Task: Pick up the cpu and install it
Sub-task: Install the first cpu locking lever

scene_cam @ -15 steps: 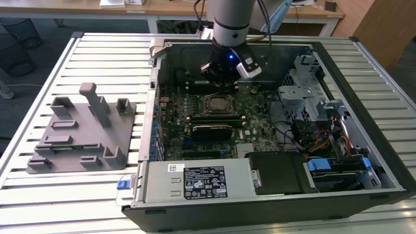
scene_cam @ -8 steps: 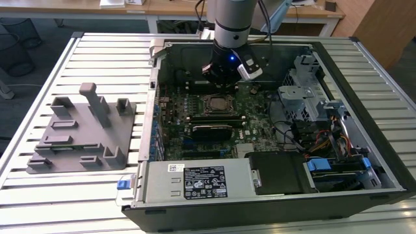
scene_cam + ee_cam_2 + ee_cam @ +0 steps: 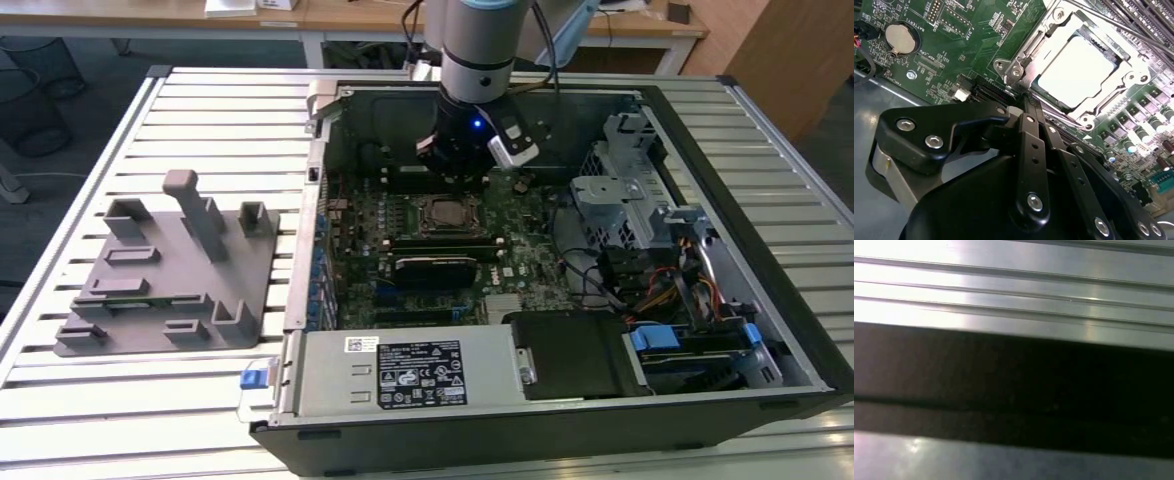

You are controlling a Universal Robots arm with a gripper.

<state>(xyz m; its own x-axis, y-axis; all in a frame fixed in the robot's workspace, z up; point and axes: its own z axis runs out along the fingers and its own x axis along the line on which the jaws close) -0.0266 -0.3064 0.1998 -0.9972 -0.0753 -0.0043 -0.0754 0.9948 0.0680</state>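
The cpu (image 3: 1078,75), a shiny silver square, lies flat inside the metal frame of the motherboard socket (image 3: 1019,60). In the exterior view the cpu (image 3: 445,212) shows as a small grey square in the middle of the green board. My gripper (image 3: 451,178) hangs just behind the socket, inside the open computer case. In the second wrist view the gripper (image 3: 1026,102) has its black links drawn together, shut with nothing in it. Its tip stands beside the socket frame's corner, apart from the cpu.
The open black computer case (image 3: 787,330) lies on a slatted aluminium table (image 3: 200,110). A grey plastic fixture (image 3: 174,270) stands at the exterior view's left. Drive cages and cables (image 3: 641,230) crowd the case's right side, and a power supply (image 3: 400,372) fills its front.
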